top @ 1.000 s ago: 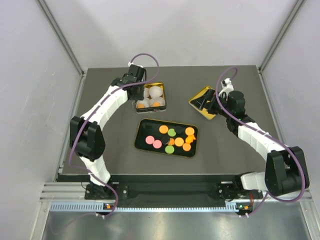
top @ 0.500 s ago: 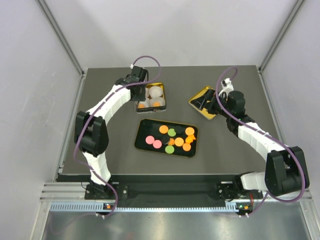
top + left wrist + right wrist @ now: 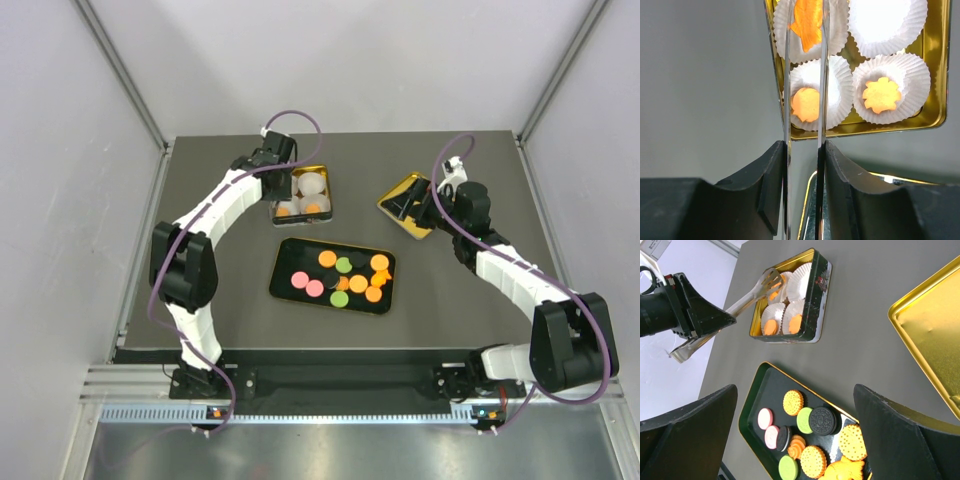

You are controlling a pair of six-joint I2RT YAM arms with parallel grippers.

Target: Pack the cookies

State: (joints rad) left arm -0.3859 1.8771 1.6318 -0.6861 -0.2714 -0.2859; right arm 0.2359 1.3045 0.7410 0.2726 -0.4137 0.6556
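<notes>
My left gripper (image 3: 805, 150) is shut on a pair of metal tongs (image 3: 788, 75), which reach over the gold cookie tin (image 3: 326, 193). An orange fish-shaped cookie (image 3: 809, 22) shows between the tong tips above a white paper cup; I cannot tell whether it rests in the cup. Two nearer cups hold a round orange cookie (image 3: 806, 104) and a flower cookie (image 3: 881, 95). One cup (image 3: 887, 20) is empty. The black tray (image 3: 285, 262) carries several mixed cookies (image 3: 805, 435). My right gripper (image 3: 795, 390) hangs open above the table, holding nothing.
The tin's gold lid (image 3: 408, 203) lies upside down at the back right, under my right wrist. The tin (image 3: 790, 300) stands behind the tray, left of the lid (image 3: 930, 335). Grey walls close in both sides of the dark table.
The left arm's elbow swung over a second ago and the tongs edged over the tin; since then the left gripper has moved only slightly. The right arm stayed still.
</notes>
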